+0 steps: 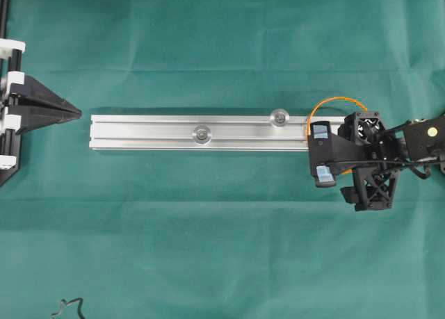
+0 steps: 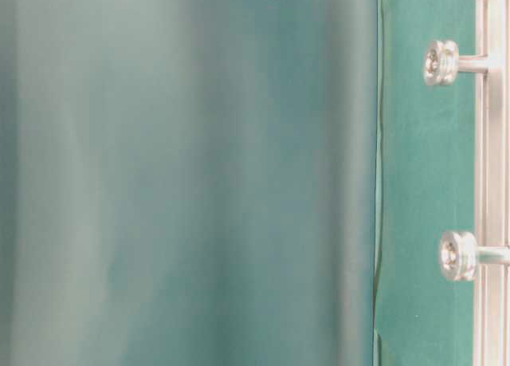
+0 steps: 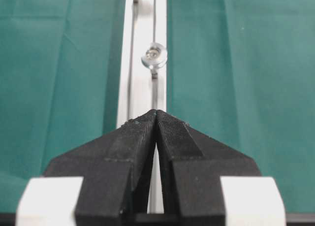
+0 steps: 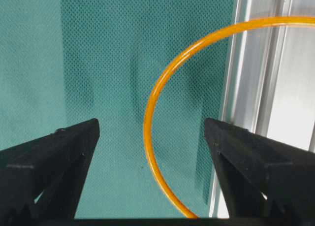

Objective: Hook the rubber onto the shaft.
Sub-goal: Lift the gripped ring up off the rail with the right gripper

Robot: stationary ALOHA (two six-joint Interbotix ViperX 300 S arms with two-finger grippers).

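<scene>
Your right gripper (image 4: 151,130), jaws wide and holding nothing, astride the rubber (image 4: 162,88) at the rail (image 1: 201,133) end; left gripper (image 3: 156,113) jaws pressed together.

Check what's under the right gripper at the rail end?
Under the open right gripper: the orange rubber band, lying partly on green cloth, partly over the silver rail. The gripper covers the band's near part overhead; whether it touches the band cannot be told.
</scene>
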